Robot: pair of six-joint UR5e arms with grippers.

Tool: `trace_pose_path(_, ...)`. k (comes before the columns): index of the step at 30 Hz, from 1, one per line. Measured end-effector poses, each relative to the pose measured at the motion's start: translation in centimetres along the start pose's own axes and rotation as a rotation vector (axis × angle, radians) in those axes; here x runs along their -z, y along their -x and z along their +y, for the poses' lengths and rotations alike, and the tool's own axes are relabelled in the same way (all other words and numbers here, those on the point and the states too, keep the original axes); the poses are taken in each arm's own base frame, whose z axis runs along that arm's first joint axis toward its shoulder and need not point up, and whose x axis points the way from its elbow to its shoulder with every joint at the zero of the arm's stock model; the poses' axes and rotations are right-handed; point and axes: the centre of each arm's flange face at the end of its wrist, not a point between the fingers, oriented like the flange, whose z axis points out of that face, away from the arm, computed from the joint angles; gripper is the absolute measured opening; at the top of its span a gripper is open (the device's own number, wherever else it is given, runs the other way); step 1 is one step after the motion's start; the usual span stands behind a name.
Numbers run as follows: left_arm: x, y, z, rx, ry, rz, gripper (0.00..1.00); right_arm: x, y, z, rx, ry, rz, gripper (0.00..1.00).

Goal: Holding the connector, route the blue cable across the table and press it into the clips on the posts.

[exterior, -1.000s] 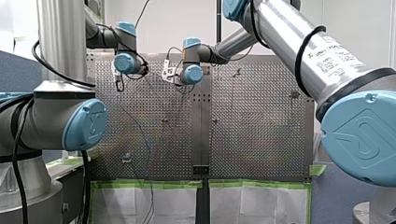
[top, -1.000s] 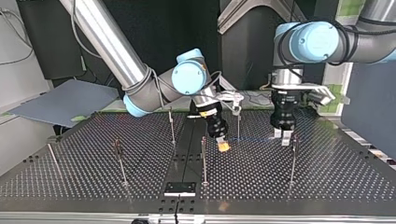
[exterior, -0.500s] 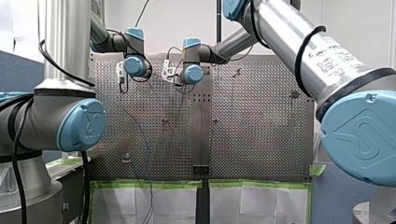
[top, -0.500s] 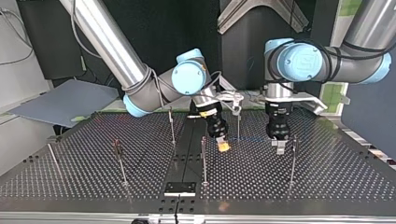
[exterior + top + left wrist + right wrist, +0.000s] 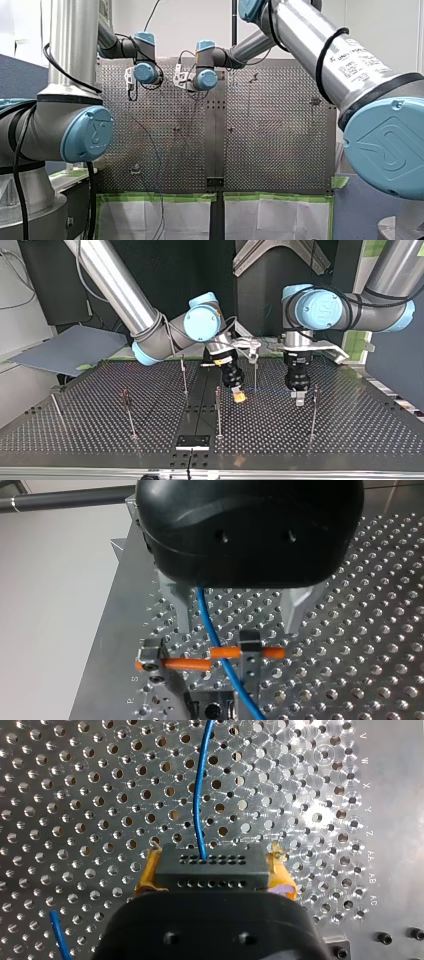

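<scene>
The blue cable (image 5: 216, 645) runs between the metal fingers (image 5: 181, 611) of my left gripper (image 5: 237, 616). They stand apart on either side of it without touching it. Just under them, an orange clip bar (image 5: 227, 652) crosses the cable on a small post (image 5: 248, 641). My right gripper (image 5: 215, 866) has its yellow pads (image 5: 149, 870) shut on the black connector (image 5: 210, 862), and the cable (image 5: 200, 795) leaves it ahead. In the top view my right gripper (image 5: 239, 396) hangs near the table's middle. There my left gripper (image 5: 299, 398) is low beside a post (image 5: 313, 412).
Several thin posts (image 5: 184, 372) stand upright across the perforated table (image 5: 80, 440), one (image 5: 218, 410) close to my right gripper. A black block (image 5: 192, 442) sits at the top view's near edge. In the front view, cable slack (image 5: 158, 165) trails toward the near edge.
My left arm has swung toward the top view's left and sunk lower, bringing its gripper down over the cable beside a post. My right arm has kept still with the connector.
</scene>
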Motion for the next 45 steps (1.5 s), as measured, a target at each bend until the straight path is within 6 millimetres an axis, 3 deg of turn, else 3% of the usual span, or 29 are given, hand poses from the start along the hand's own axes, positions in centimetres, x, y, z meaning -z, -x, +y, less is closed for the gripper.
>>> trace_pose_path(1,0.0,0.0,0.0,0.001,0.000,0.001,0.38,0.0,0.0,0.0,0.000,0.000,0.000,0.00)
trace_pose_path(3,0.0,-0.1,0.0,0.006,0.000,0.003,0.15,0.0,0.0,0.0,0.000,0.000,0.000,0.00)
trace_pose_path(4,0.1,-0.1,0.0,0.008,0.000,0.004,0.15,0.0,0.0,0.0,0.000,0.000,0.000,0.00)
trace_pose_path(6,0.1,-0.1,0.0,0.012,0.002,0.008,0.00,0.0,0.0,0.0,0.000,0.000,0.000,0.00)
trace_pose_path(16,0.7,-0.9,0.3,0.008,0.027,0.042,0.00,0.2,0.3,0.1,0.002,0.003,-0.016,0.00)
trace_pose_path(24,2.6,-3.5,0.5,-0.013,0.057,0.099,0.00,0.7,1.7,0.3,0.006,0.010,-0.050,0.00)
trace_pose_path(41,5.9,-8.4,0.7,0.015,0.055,0.114,0.00,3.3,7.9,2.5,0.021,0.045,-0.183,0.00)
trace_pose_path(45,6.9,-10.4,0.7,0.024,0.045,0.141,0.00,4.1,9.4,3.1,0.031,0.053,-0.217,0.00)
